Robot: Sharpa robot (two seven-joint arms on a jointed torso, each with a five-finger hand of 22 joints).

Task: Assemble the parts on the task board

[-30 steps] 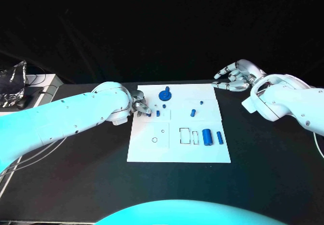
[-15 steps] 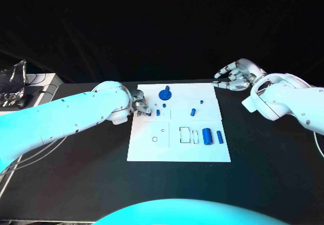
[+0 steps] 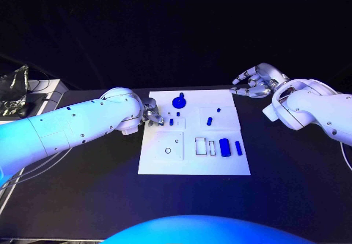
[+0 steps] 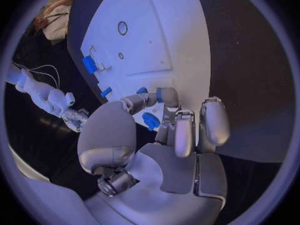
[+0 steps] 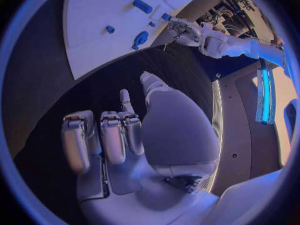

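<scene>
Parts: large blue cylinder (image 3: 224, 147) and slim blue pin (image 3: 238, 148) lie lengthwise, near right of white task board (image 3: 165, 162). Left hand (image 3: 152, 114) at board's left edge, fingers (image 4: 164, 97) pinching small blue peg (image 4: 157, 94). Right hand (image 3: 254, 84) beyond far-right corner above black desk (image 3: 293, 173), fingers curled, empty.

Matt black bench (image 3: 88, 193), cloth-like, no shine. Task board (image 3: 192, 165) smooth, flat white, matt, perhaps plastic or card, hard to tell from the head view; parts (image 3: 224, 147) on it blue, smooth, plastic-looking with a slight gloss. Left robot hand (image 4: 165, 135) and right robot hand (image 5: 125, 140) of satin silver metal-look shells; arms (image 3: 66, 132) glossy white plastic.
</scene>
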